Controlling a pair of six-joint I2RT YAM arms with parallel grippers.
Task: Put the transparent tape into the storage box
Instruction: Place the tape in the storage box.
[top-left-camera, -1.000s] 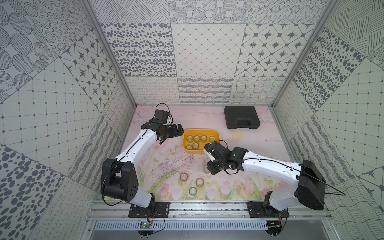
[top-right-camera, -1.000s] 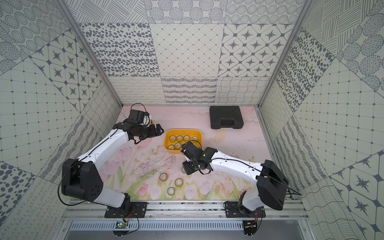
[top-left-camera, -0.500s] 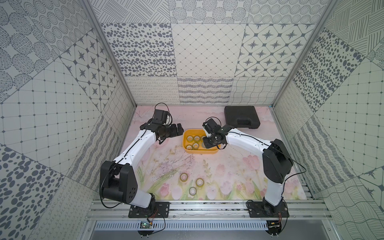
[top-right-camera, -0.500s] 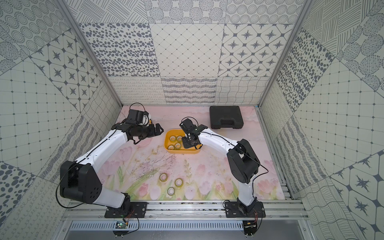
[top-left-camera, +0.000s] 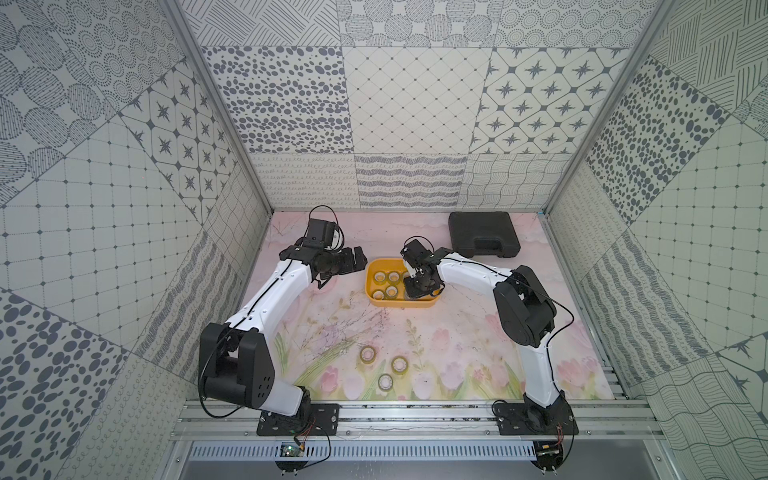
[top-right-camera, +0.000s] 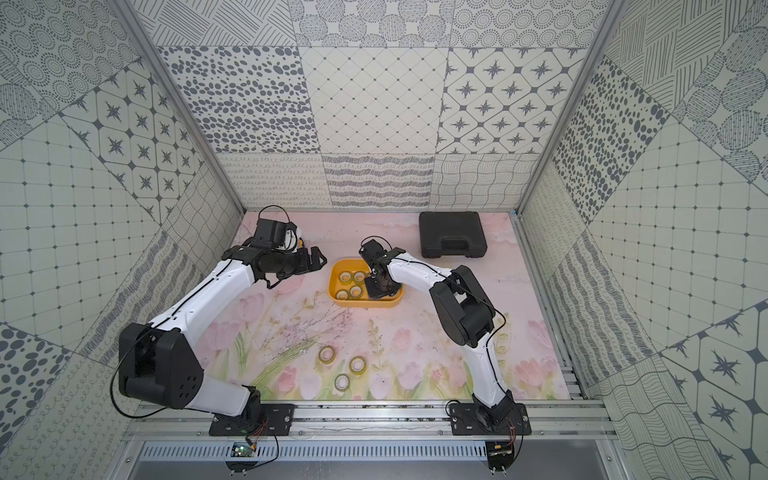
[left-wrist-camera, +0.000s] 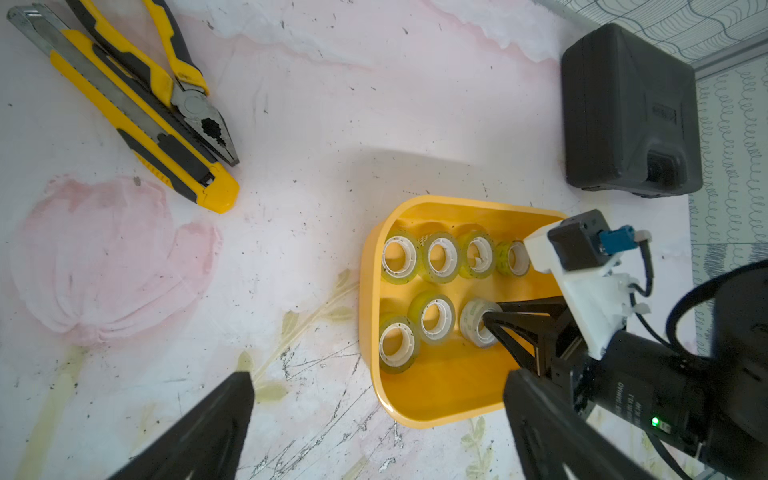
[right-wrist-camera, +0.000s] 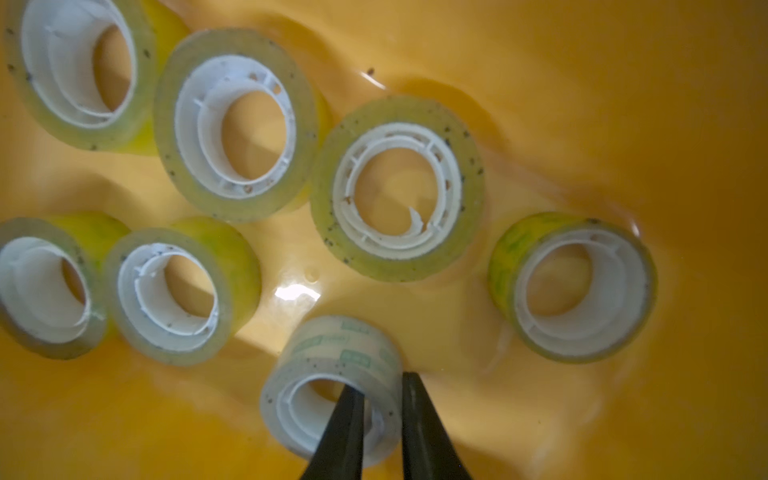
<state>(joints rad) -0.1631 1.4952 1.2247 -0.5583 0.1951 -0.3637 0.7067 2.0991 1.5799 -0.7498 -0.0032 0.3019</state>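
Note:
The storage box is a shallow yellow tub at mid-table with several transparent tape rolls lying in it. My right gripper reaches down into its right half. It is shut on the wall of one transparent tape, one finger in the core and one outside. That roll rests tilted on the box floor. Three more tape rolls lie near the table's front. My left gripper hovers open and empty just left of the box.
A black hard case sits at the back right. Yellow-handled pliers and a yellow utility knife lie at the back left, under my left arm. Patterned walls close in three sides.
My right arm swung from the table's front middle back to the yellow box and lowered the roll inside. Its jaws look slightly wider. The left arm barely moved.

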